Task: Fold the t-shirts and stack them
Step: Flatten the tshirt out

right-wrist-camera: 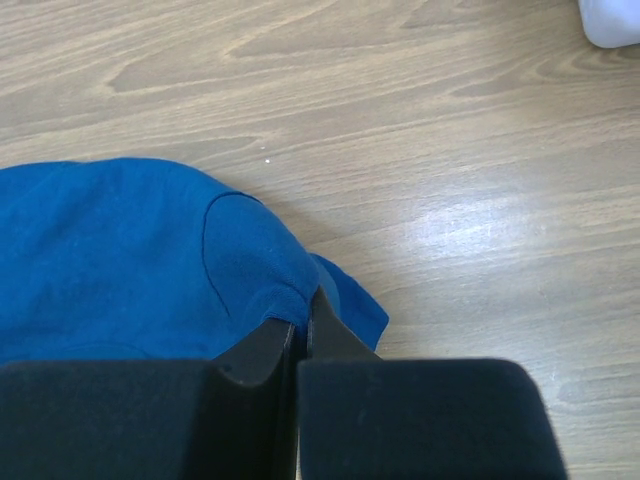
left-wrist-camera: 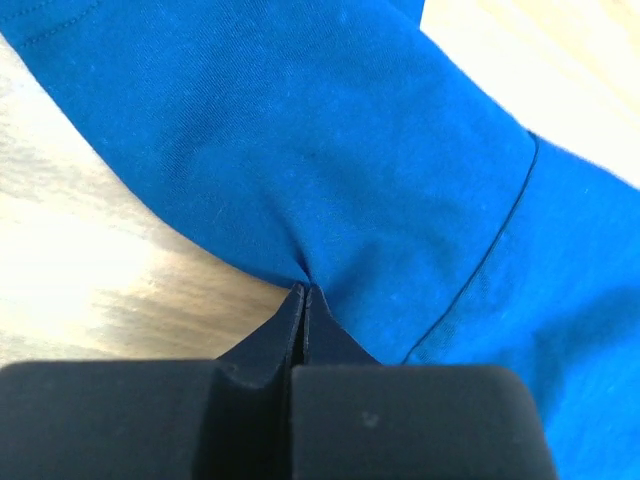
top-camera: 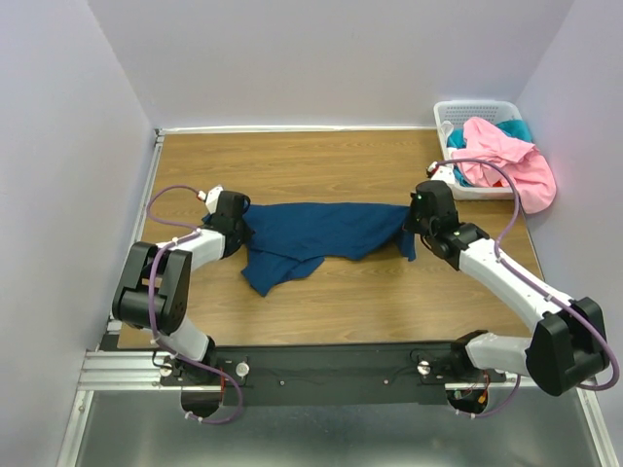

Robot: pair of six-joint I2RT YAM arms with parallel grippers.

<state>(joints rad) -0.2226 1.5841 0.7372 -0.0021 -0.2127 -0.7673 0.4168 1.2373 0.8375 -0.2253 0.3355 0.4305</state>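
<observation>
**Obs. 1:** Dark blue t-shirt [top-camera: 321, 233] lies mid-worktop [top-camera: 341, 161], drawn into a band between the arms. Left tool [left-wrist-camera: 303, 292] is at its 9 o'clock end, pressed together on a small pinch of cloth. Right tool [right-wrist-camera: 300, 312] is at the 3 o'clock end, likewise nipping a fold at the cloth's edge.

**Obs. 2:** Noted. Any slack?

**Obs. 1:** Yes. A loose flap sags toward 7 o'clock, and the cloth puckers at each pinch. No print shows on the upper side.

**Obs. 2:** Then the step in hand is likely spreading it flat before any fold. Judgement: both arms should draw apart evenly and low over the wood, so the band opens and the flap is dragged straight. Both pinches look thin, so a jerk could pull the cloth free.

**Obs. 1:** The others?

**Obs. 2:** Pink t-shirt [top-camera: 511, 161] spills over the basket [top-camera: 467, 105] rim at 2 o'clock, with the teal t-shirt [top-camera: 519, 126] showing beside it. Both are untouched.
</observation>
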